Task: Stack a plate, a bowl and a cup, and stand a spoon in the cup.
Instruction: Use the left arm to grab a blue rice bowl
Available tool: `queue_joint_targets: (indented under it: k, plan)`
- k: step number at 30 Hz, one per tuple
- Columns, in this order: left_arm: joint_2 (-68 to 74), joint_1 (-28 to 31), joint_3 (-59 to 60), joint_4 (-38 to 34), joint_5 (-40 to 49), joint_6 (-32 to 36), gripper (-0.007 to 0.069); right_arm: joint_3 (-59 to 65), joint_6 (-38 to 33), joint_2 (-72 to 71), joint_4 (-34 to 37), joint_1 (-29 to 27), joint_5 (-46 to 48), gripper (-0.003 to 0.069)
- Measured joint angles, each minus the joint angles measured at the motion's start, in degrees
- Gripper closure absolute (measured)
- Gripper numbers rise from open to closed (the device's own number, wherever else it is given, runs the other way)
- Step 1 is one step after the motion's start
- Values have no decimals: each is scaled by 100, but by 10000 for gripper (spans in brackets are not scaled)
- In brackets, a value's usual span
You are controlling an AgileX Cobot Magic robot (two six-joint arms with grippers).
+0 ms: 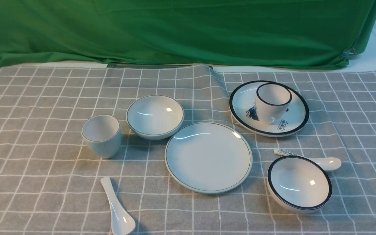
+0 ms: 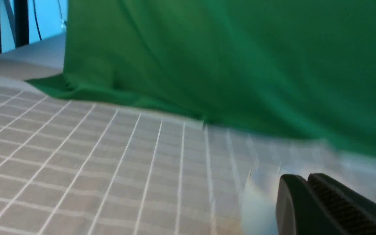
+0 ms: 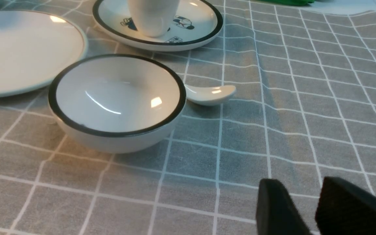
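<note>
In the front view the pale plate [image 1: 208,157] lies flat at the table's middle. The pale bowl [image 1: 155,117] stands behind it to the left. The pale cup [image 1: 102,135] stands upright left of the bowl. The plain white spoon [image 1: 116,209] lies near the front edge. Neither gripper shows in the front view. My left gripper [image 2: 305,179] is shut and empty over the cloth; its view is blurred. My right gripper [image 3: 302,186] has a narrow gap between its fingers, holds nothing, and hovers low near the front right. The plate's edge [image 3: 21,49] also shows in the right wrist view.
A black-rimmed plate [image 1: 269,107] with a black-rimmed cup [image 1: 273,101] on it stands at the back right. A black-rimmed bowl [image 1: 299,183] and a marked spoon [image 1: 308,158] sit at the front right. A green cloth [image 1: 188,32] hangs behind the table.
</note>
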Motion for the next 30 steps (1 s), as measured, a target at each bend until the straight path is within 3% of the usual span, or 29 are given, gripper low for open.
queue_joint_targets:
  k: [3, 8, 13, 17, 21, 23, 25, 26, 27, 29, 30]
  plan:
    - [0, 0, 0, -437, -774, -472, 607, 0, 0, 0, 0, 0, 0, 417]
    - [0, 0, 0, -500, -1929, -957, 607, 0, 0, 0, 0, 0, -37, 417]
    - [0, 0, 0, -524, -3192, -1888, 607, 0, 0, 0, 0, 0, -249, 417]
    - [249, 0, -565, -603, -3058, -2172, 607, 0, 322, 0, 347, 5, -642, 417]
    - [1303, 0, -2305, -156, -1164, -2255, 607, 0, 1788, 0, 1318, 19, -1716, 417]
    - [2203, 0, -3533, 410, 516, -2214, 607, 0, 2562, 0, 1538, 19, -2265, 417]
    - [3154, 0, -4676, 625, 2227, -1883, 607, 0, 2829, 0, 1604, 23, -2545, 417]
    - [3254, 0, -4892, 636, 2395, -1831, 607, 0, 2855, 0, 1605, 23, -2591, 417]
    - [4048, 0, -5596, 713, 3676, -1419, 607, 0, 2893, 0, 1621, 23, -2737, 417]
    - [5160, 0, -6536, 727, 5034, -997, 607, 0, 2943, -5, 1634, 23, -2958, 417]
    - [5244, 0, -6597, 721, 5108, -966, 607, 0, 2955, 0, 1643, 23, -2973, 417]
